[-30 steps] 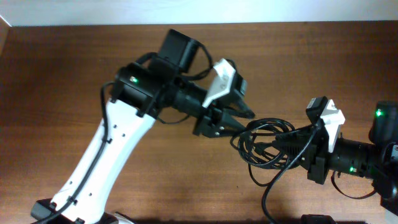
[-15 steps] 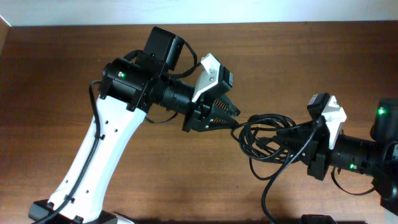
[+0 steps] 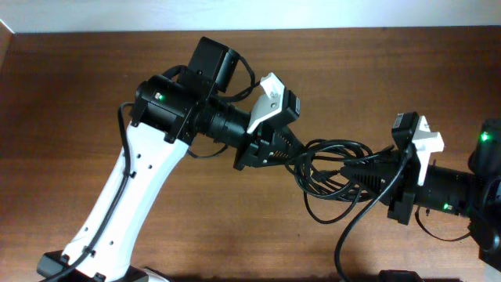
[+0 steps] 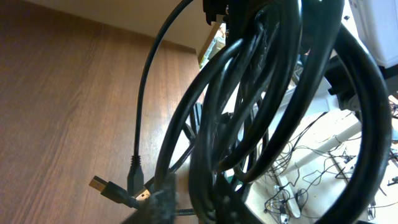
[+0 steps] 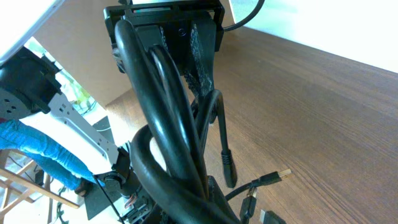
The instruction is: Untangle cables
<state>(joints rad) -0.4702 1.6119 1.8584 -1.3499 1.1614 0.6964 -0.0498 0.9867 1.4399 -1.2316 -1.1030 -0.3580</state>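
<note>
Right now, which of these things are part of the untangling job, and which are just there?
Part of the job: tangled bundle of thin black cables with gold plugs; left gripper; right gripper, clamped on the bundle.
Just there: brown wooden table; thicker black wire on the white arm.

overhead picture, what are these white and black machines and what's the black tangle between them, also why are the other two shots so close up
Those are two robot arms at a wooden table, seen from a camera fixed above it. The left arm is the big white and black one. The right arm comes in from the right edge. Each ends in a two-finger gripper. The tangle between them is a bundle of thin black cables. The two close shots come from cameras on the wrists, so the cables fill them. A gold plug dangles at the bottom of the left wrist view. The right gripper is shut on the cables. The left gripper is at the bundle's other side, but I can't tell how tightly it grips.
</note>
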